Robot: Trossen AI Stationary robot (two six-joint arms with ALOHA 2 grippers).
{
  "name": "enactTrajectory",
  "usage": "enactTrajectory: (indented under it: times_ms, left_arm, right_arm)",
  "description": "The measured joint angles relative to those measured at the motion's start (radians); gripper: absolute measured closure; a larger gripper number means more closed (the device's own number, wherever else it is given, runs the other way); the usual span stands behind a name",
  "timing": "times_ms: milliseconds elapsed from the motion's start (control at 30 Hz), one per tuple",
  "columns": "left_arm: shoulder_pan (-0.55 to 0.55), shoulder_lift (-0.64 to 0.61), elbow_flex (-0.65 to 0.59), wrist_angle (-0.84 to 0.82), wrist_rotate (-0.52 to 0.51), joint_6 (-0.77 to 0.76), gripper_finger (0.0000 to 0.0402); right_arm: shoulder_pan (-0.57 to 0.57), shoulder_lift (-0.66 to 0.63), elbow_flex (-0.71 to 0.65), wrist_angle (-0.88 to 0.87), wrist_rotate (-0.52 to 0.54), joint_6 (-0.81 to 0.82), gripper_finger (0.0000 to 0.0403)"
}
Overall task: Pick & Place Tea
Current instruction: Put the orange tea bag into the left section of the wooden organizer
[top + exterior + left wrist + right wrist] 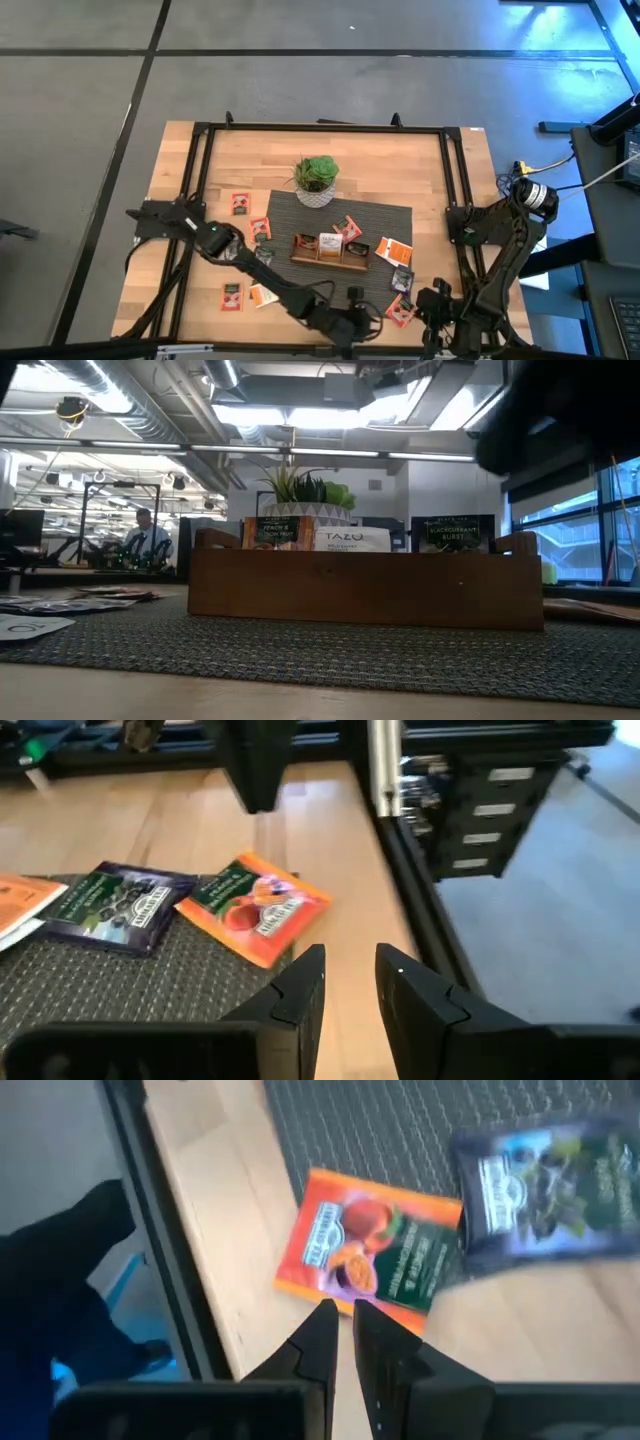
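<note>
**Both grippers at the front of the mat; orange sachet lies free before the right one**

The landmark taken is the wooden tray [330, 250], which sits on the dark woven mat [385, 218] just in front of the potted plant [316, 178]. In the low view the tray holds upright sachets in its compartments: an orange-labelled one [271, 532], a white one [352, 540] and a dark one [452, 533].

Loose tea sachets lie scattered around the tray. Two orange ones [241, 204] rest on the table [430, 160] to the tray's left, toward the plant side; further ones [232, 296] lie on the bare wood in front of the tray's left end. To the tray's right, a white-and-orange sachet [393, 250] and a dark sachet [402, 279] lie on the mat.

The right gripper [340, 1325] stands in front of the tray's right end, at the mat's front corner. Its fingers are nearly together with a thin gap between them, and nothing is seen clamped in them. Just beyond its fingertips an orange sachet [370, 1250] lies flat, partly on the mat edge and partly on wood, its far corner overlapped by a dark purple sachet [545, 1185].

The left gripper [350, 980] is in front of the tray's right end, near the table's front edge. Its fingers stand slightly apart and empty. The same orange sachet [255, 905] and dark sachet [118, 905] show ahead of it.
</note>
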Motion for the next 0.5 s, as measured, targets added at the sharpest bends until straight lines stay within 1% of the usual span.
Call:
enactTrajectory:
  times_ms: [67,167,300,400,500]
  left_arm:
    - [0.015,0.042,0.058,0.006,0.004,0.002,0.0313]
    - [0.035,0.086,0.105,0.009,0.010,0.004,0.0313]
    - [0.048,0.119,0.132,0.003,0.000,0.010,0.0313]
    - [0.054,0.119,0.133,0.005,-0.003,0.012,0.0313]
    - [0.055,0.119,0.133,0.002,-0.002,0.012,0.0313]
  right_arm:
    - [-0.001,0.001,-0.007,-0.006,0.001,0.034,0.0361]
    - [-0.007,0.001,-0.016,-0.006,0.010,0.046,0.0361]
    - [-0.010,0.001,-0.053,0.040,0.031,0.059,0.0352]
    - [-0.022,0.001,-0.100,0.101,0.042,0.105,0.0321]
    - [-0.036,0.002,-0.146,0.146,0.038,0.130,0.0276]
